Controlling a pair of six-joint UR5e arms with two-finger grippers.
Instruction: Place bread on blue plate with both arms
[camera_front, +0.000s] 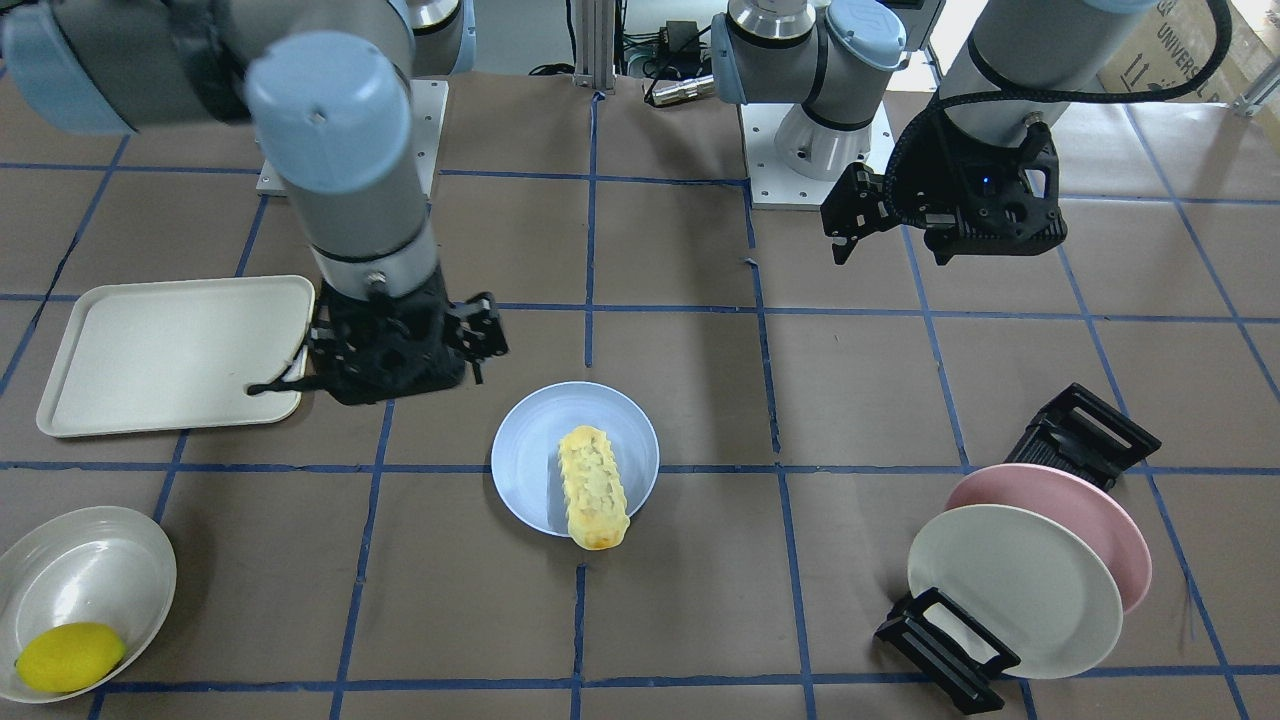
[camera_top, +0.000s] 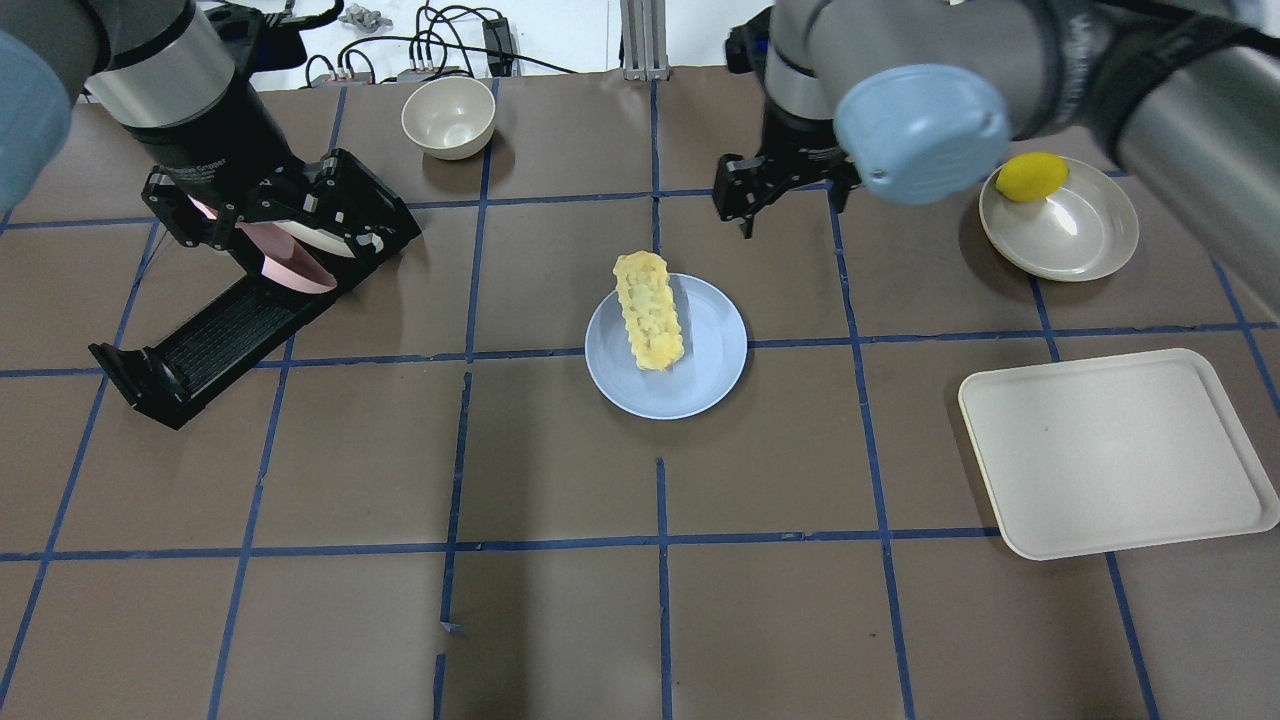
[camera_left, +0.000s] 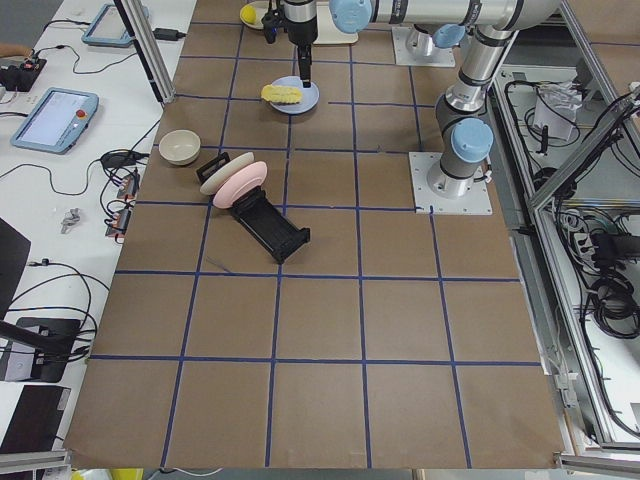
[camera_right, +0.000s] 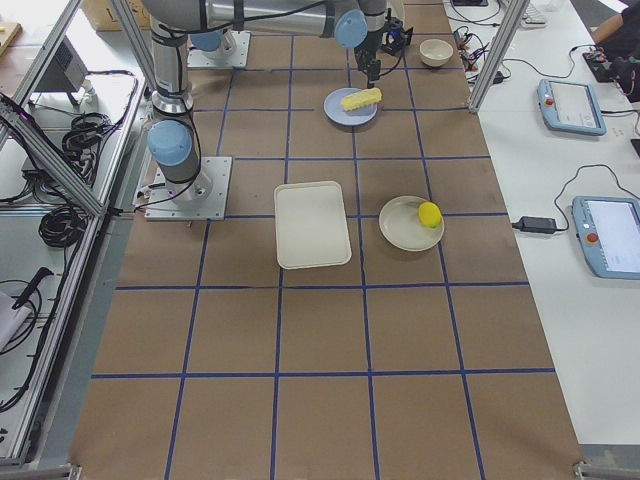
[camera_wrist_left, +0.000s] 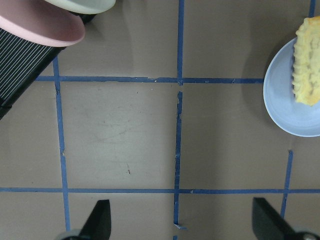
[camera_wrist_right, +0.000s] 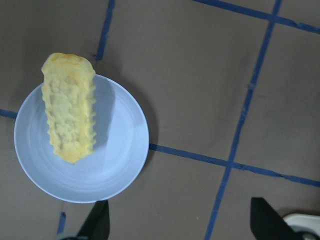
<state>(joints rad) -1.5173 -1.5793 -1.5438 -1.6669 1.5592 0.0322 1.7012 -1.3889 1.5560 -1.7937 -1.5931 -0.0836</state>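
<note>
Already the bread (camera_top: 650, 310) lies on the blue plate (camera_top: 700, 385), lengthwise across it and a little off-centre. Its far end pokes over the rim on the side away from my base, and its near end rests inside the plate. By that lie, I judge the placing done or nearly so.

Both of my end effectors are empty. The left end effector (camera_wrist_left: 182, 223) hangs released, fingers spread wide, over bare worktop (camera_wrist_left: 120, 130) between the plate and the rack that carries the pink plate (camera_wrist_left: 40, 25). The right end effector (camera_wrist_right: 181, 223) is released too and hovers just beside the blue plate, on the side toward the tray.

I take the roll to be light, with a bumpy crust on top and scalloped flanks. Whether it gives under pressure I cannot tell, so I would treat it as soft and crushable. If it needs nudging inward, I would pinch it across its short width on the flanks, near the middle, with a gentle squeeze. A grip on the overhanging end alone would likely lever it and could tip or slide the shallow plate.
</note>
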